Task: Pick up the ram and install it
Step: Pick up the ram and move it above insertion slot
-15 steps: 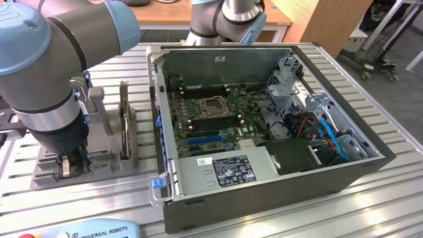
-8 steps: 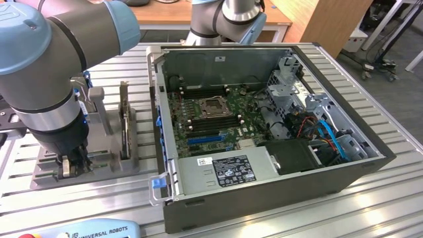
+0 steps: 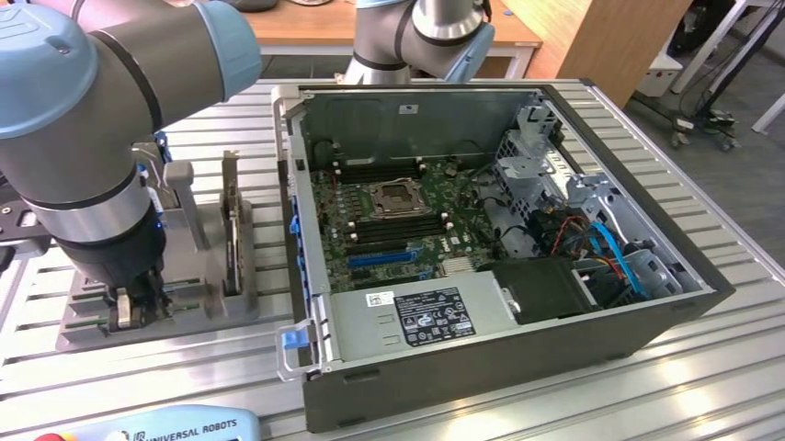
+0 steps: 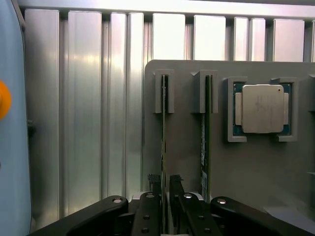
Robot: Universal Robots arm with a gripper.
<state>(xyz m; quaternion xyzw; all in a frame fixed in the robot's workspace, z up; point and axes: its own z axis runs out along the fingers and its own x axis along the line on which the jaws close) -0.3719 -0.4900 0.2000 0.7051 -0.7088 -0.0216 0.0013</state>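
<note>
The gripper (image 4: 165, 183) is straddling the ram (image 4: 164, 129) in its grey holder (image 4: 184, 147), jaws closed, now pinching: the grip is made, seemingly calling for a square, gentle squeeze.

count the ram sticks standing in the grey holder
2. One ram stick stands on edge between the closed gripper's fingers; the other ram stick stands in the next slot, toward the processor chip. More could be hidden.

Slatted table (image 3: 160, 381) bears computer case (image 3: 491, 377), grey holder (image 3: 184, 326).
</note>
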